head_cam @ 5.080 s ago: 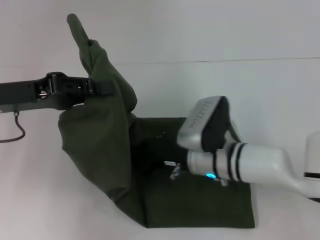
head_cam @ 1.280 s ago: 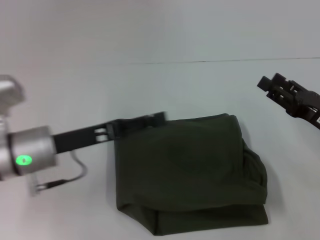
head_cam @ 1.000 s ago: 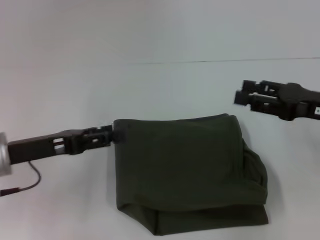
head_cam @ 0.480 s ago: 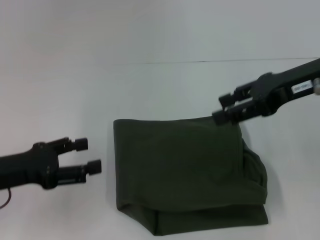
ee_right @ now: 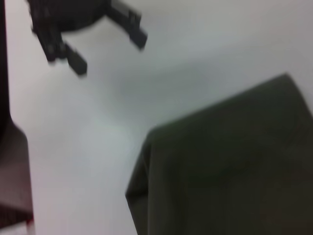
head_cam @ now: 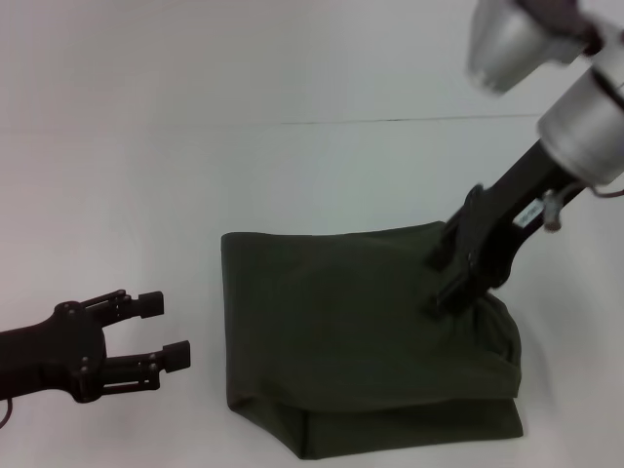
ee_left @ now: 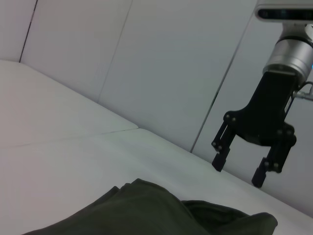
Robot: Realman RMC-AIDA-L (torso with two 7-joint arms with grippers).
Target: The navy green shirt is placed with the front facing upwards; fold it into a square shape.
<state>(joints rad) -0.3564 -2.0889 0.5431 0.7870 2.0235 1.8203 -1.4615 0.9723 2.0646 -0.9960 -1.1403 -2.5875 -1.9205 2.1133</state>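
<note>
Now the navy green shirt [head_cam: 361, 336] lies on the white table [head_cam: 146, 175] as a folded, roughly square bundle, with looser folds bunched along its right side. The right gripper [head_cam: 441, 283] hangs over the far right corner of the shirt, pointing down; its fingers are apart and hold nothing, and the left wrist view shows them well above the cloth, not touching it. The left gripper [head_cam: 161, 331] is low over the table, to the left of the shirt and apart from it. Its two fingers [head_cam: 148, 304] are spread and empty, pointing toward the shirt's left edge.
</note>
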